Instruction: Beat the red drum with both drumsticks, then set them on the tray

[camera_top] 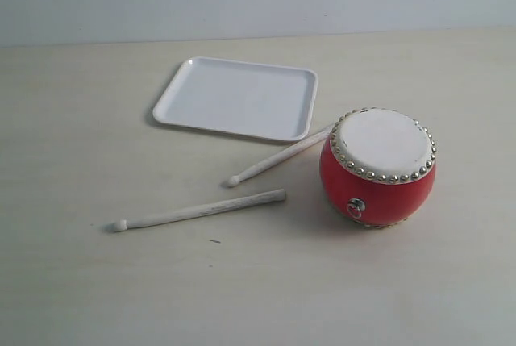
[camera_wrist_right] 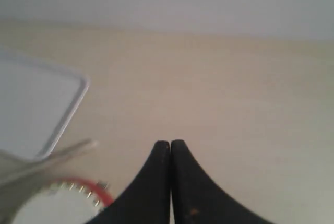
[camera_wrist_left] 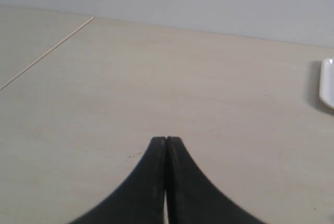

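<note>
Plainly, studded round red drum [camera_top: 379, 170]; left hand [camera_wrist_left: 166, 140] and right hand [camera_wrist_right: 170, 143] closed, empty.

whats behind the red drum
The upper drumstick runs up to the red drum's back left edge, where its end vanishes. The tray lies further back left. The table just behind the drum is hidden.

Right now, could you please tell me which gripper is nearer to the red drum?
Right. The right gripper has the red drum close by its tips; the left gripper sees only the tray edge, no drum.
</note>
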### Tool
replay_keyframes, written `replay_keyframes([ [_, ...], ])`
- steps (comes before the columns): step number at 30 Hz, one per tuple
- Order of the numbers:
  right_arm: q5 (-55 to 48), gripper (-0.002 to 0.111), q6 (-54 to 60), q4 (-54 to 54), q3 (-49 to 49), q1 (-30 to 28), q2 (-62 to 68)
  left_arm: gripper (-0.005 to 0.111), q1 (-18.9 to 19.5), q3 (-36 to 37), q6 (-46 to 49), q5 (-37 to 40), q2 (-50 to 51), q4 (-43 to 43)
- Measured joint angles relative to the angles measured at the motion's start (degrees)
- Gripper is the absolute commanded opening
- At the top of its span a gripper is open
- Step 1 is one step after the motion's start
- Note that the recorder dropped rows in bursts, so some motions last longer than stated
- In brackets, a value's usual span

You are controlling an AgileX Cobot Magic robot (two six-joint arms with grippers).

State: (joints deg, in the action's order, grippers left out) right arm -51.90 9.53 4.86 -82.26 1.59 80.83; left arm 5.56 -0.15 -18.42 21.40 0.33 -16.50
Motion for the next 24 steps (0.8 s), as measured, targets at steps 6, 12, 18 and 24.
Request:
replay_keyframes([
  [6,-16.1,0.000,17.9,8.5,-9.8,8.0,14.4,0.000,0.0,0.0,0.0,0.0,0.0,0.0],
  [12,-17.5,0.000,33.8,9.3,-10.6,20.9,20.9,0.000,0.0,0.0,0.0,0.0,0.0,0.0],
  [18,-17.9,0.000,47.1,9.7,-10.6,28.9,26.6,0.000,0.0,0.0,0.0,0.0,0.0,0.0],
  [24,-18.0,0.004,50.5,6.6,-10.6,33.5,32.8,0.000,0.0,0.0,0.0,0.0,0.0,0.0],
])
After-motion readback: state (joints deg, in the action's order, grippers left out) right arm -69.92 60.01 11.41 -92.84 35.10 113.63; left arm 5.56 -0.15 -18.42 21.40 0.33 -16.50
